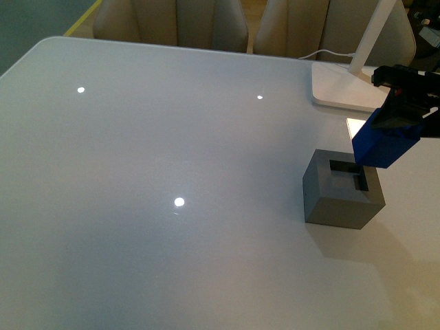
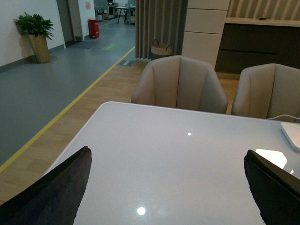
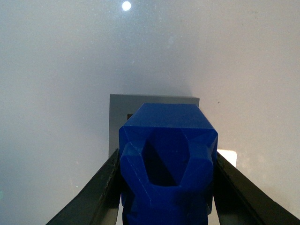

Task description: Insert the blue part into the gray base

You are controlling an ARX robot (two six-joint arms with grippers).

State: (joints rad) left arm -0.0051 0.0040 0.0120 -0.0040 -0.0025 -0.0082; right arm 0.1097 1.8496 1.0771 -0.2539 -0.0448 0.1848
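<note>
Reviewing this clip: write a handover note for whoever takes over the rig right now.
Right gripper: shut on the deep-blue boxy plastic block, which is held tilted over the right side of the matte gray cube with a square hole on the glossy white table.
Left gripper: open and empty, with neither part in its view.
Done: block picked up and brought to the cube.
Left: level it, line it up with the hole, lower it in, release.

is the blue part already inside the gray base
No, the blue part hangs tilted above the gray base in the right gripper, the hole open.
</note>
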